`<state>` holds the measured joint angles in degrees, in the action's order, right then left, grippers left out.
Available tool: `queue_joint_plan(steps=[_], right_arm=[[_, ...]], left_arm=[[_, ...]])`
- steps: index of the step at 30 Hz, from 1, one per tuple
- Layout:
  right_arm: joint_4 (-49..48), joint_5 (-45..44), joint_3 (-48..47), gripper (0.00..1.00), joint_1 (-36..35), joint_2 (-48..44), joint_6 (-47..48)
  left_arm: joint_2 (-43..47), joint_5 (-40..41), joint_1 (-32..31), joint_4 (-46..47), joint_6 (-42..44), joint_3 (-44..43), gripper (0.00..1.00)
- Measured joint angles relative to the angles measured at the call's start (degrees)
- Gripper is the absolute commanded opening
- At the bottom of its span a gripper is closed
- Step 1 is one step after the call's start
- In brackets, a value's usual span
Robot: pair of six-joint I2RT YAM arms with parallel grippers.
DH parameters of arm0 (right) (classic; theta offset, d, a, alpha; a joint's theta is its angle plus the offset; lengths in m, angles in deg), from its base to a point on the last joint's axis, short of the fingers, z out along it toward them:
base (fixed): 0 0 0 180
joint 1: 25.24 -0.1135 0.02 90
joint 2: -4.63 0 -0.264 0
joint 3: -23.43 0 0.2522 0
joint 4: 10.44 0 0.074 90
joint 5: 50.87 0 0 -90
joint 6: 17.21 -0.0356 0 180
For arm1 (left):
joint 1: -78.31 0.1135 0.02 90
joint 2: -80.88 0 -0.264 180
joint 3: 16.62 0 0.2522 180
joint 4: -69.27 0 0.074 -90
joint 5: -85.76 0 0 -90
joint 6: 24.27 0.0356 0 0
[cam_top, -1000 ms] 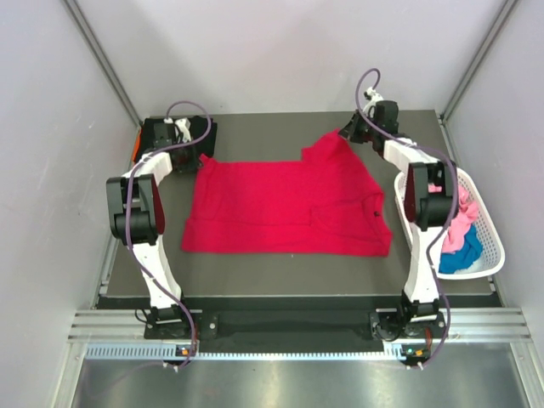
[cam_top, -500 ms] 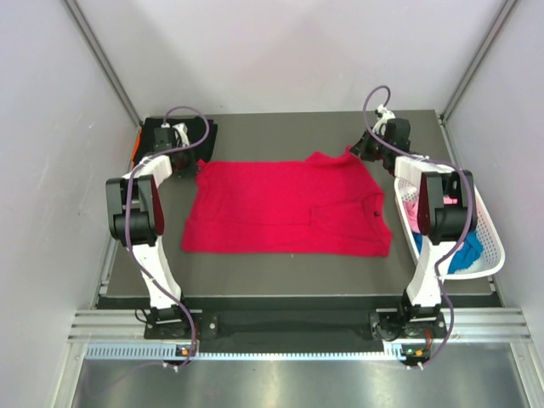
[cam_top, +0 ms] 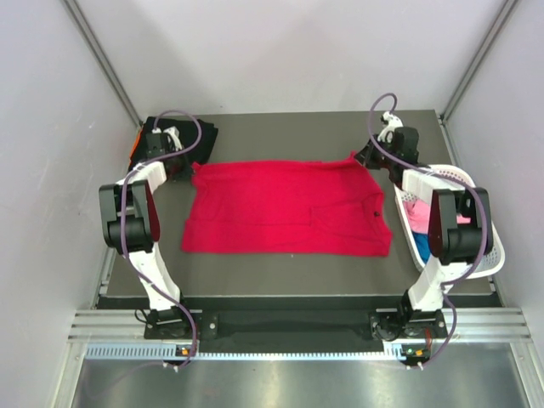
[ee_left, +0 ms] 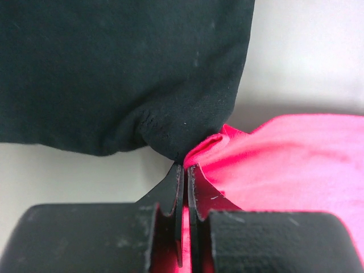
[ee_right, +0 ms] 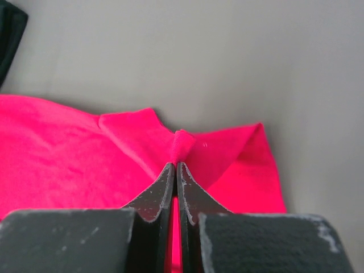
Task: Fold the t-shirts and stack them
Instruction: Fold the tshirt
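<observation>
A bright red t-shirt (cam_top: 285,206) lies spread across the dark table. My left gripper (cam_top: 192,167) is shut on its far left corner (ee_left: 213,149), pressed against a folded black t-shirt (ee_left: 119,68) that lies at the back left (cam_top: 183,144). My right gripper (cam_top: 364,159) is shut on the red shirt's far right corner, a small pinch of red cloth (ee_right: 183,147) between the closed jaws. Pink (cam_top: 419,214) and blue (cam_top: 422,249) shirts lie in the basket at the right. An orange edge (cam_top: 135,146) shows by the black shirt.
A white lattice basket (cam_top: 491,228) stands at the table's right edge. Grey walls close in the left, right and back. The table's front edge (cam_top: 289,299) runs above the metal rail holding the arm bases.
My right gripper has carried the red shirt's far right corner outward to the right, flattening the far edge. My left gripper has shifted slightly left and nearer with its corner.
</observation>
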<state>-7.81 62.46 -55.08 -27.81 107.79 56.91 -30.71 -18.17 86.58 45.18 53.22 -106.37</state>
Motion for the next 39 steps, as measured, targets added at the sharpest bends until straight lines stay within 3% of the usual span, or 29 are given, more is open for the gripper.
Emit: queue_joint_plan(steps=[27, 34, 39], right_arm=[[2.4, -2.7, 16.0, 0.00, 1.3, -18.1, 2.9], [4.1, -2.7, 17.2, 0.00, 1.3, -20.9, 3.3], [4.3, -2.5, 17.4, 0.00, 1.3, -21.2, 3.3]], left_arm=[[7.0, -3.0, 0.2, 0.8, -2.0, 5.5, 0.00], [7.3, -3.7, 0.2, 0.8, -2.9, 6.4, 0.18], [7.3, -5.2, 0.2, 0.8, -4.0, 8.0, 0.10]])
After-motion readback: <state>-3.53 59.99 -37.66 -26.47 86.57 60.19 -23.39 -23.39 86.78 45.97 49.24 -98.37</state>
